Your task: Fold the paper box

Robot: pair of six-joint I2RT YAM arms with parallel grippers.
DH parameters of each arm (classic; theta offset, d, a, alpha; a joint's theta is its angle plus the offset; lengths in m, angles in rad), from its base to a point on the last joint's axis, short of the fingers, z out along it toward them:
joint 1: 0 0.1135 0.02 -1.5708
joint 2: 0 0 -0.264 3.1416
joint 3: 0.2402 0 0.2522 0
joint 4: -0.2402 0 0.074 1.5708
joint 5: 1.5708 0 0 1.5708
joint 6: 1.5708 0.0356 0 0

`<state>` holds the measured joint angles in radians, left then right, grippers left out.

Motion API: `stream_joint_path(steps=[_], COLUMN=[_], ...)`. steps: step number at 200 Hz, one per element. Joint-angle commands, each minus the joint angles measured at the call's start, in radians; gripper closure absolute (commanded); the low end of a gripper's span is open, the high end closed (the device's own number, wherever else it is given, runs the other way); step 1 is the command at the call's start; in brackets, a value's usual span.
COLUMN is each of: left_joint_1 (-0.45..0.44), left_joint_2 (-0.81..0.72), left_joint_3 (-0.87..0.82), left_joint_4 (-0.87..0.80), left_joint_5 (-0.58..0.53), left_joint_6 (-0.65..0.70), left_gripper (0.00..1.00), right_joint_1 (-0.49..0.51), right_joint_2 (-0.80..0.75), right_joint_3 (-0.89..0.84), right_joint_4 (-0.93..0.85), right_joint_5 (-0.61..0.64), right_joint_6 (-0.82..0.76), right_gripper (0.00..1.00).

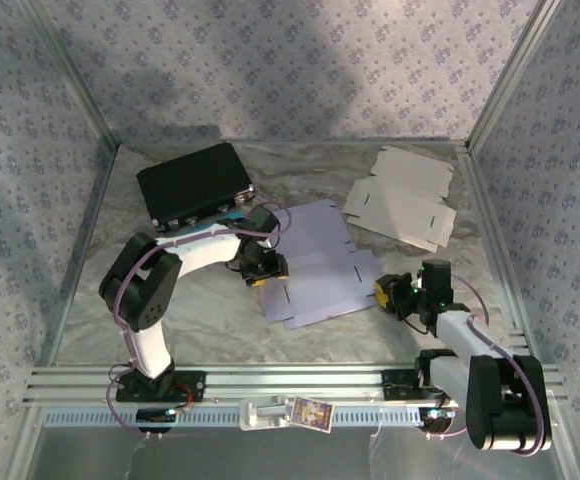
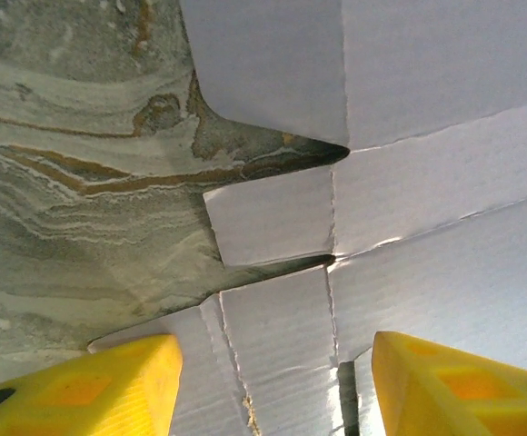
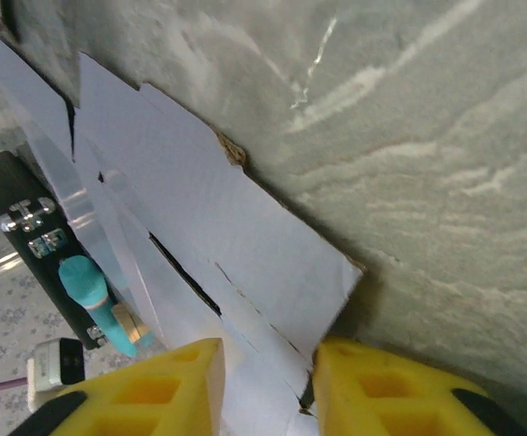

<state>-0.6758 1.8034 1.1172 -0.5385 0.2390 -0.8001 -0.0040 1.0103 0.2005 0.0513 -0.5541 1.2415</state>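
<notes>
Flat pale-lilac die-cut cardboard box blank [image 1: 315, 262] lying mid-surface between arms, long axis left–right: left gripper [image 1: 263, 267] part-closed on its left flaps, right gripper [image 1: 394, 291] pinching right edge (narrow gap).

Black case [image 1: 192, 183] and spare cardboard [image 1: 402, 197] at rear.

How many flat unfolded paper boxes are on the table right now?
2. One lavender box blank lies mid-table between the two arms, the right hand at its right edge. A second, white blank lies at the far right. Another could be hidden under the black case.
</notes>
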Motion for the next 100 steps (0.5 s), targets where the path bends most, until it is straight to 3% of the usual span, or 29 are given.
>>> stream_joint_path(steps=[1,49,100], left_joint_1=[-0.007,-0.016,-0.03], left_joint_2=[0.028,0.025,-0.02], left_joint_3=[0.014,0.024,0.04], left_joint_4=[-0.057,-0.065,-0.097], left_joint_5=[-0.014,-0.015,-0.05], left_joint_6=[0.022,0.029,0.039], left_gripper=[0.42,0.42,0.4], right_joint_1=[0.003,0.004,0.008], right_joint_2=[-0.027,-0.029,-0.045], right_joint_3=[-0.012,0.008,0.062], right_joint_4=[0.026,-0.003,-0.113], right_joint_5=[0.033,0.047,0.063], right_joint_6=[0.006,-0.005,-0.029], right_gripper=[0.74,1.0,1.0])
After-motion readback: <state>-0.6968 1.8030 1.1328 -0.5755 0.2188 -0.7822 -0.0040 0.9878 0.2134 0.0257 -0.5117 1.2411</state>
